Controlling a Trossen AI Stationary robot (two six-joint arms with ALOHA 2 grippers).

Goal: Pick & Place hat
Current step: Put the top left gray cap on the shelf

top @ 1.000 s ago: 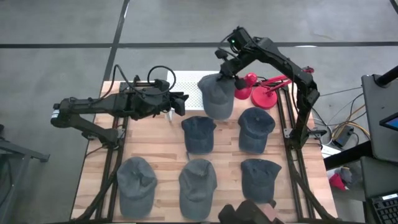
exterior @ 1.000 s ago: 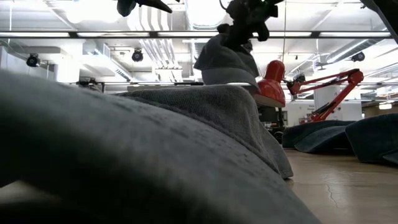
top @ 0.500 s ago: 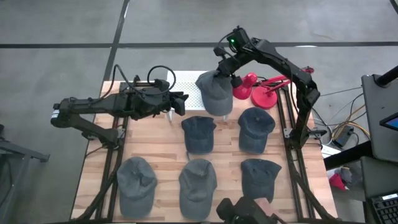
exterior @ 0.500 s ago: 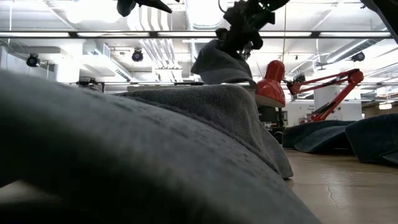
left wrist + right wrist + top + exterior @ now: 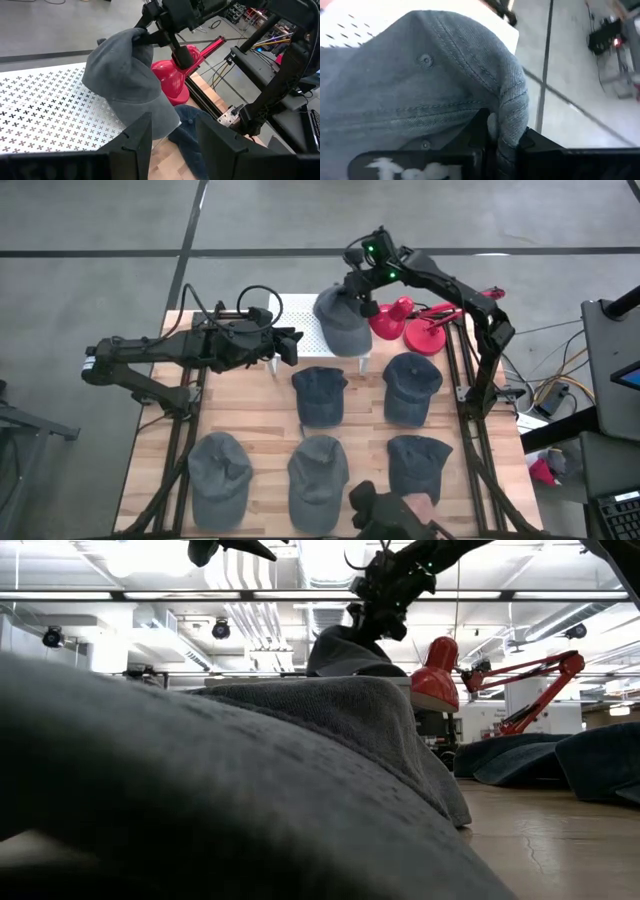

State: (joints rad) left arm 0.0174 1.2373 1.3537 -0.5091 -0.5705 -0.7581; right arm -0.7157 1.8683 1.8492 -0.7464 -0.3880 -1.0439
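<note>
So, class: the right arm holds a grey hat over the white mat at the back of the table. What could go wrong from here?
1. The right gripper pinches only a fold of the grey hat, so the hat might slip out early.
2. The red lamp stands close beside it; a swing could knock it.
3. The hanging brim could brush the dark blue hat below.
</note>
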